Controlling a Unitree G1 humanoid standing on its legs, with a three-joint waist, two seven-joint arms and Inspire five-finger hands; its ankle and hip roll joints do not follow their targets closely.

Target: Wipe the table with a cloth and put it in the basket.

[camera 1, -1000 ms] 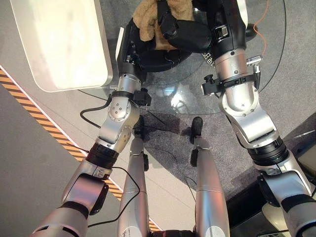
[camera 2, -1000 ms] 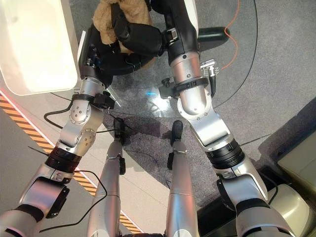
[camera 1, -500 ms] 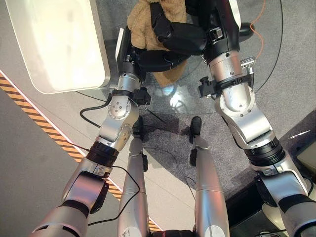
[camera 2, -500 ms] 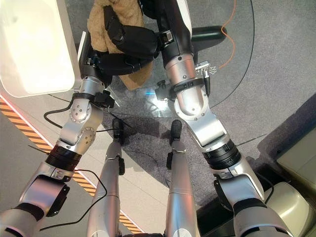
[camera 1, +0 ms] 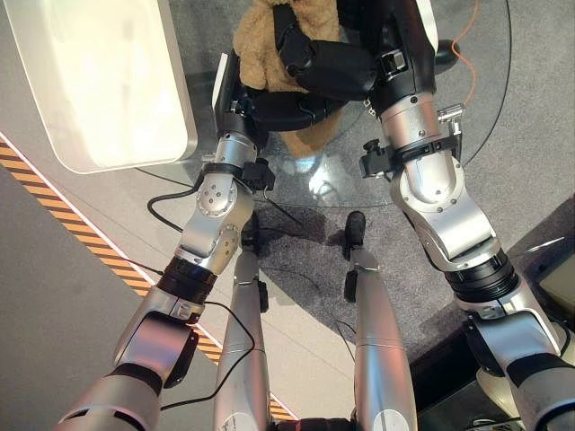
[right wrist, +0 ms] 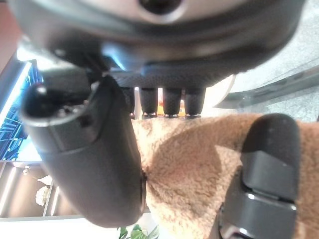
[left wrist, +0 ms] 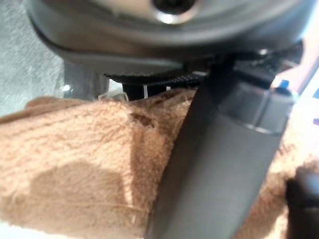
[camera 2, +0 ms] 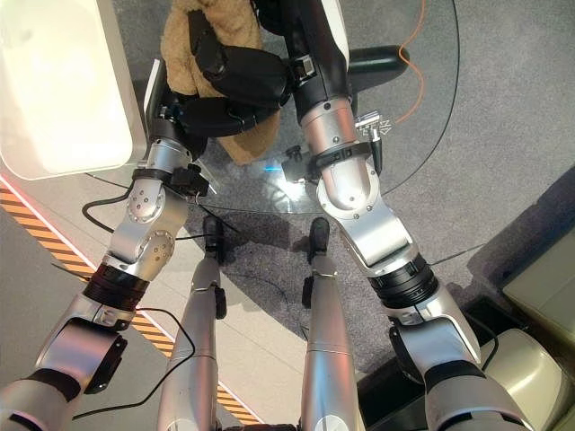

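Over the round glass surface (camera 1: 431, 135), beside a white tub (camera 1: 99, 81), I hold the tan cloth (camera 1: 269, 40) bunched in my right hand. My right hand (camera 1: 328, 67) curls fingers around it from above; my left hand (camera 1: 278, 108) is still open at it below, likely gathering it for the basket.

- A round glass counter (camera 1: 485, 99) stands over a grey carpeted floor (camera 1: 557, 135), which shows through the glass.
- A white rectangular tray-like object (camera 1: 99, 81) overlaps the counter's left edge.
- An orange cable (camera 2: 415, 54) shows through the glass.
- Orange-and-black striped tape (camera 1: 81, 238) crosses the floor at the left.
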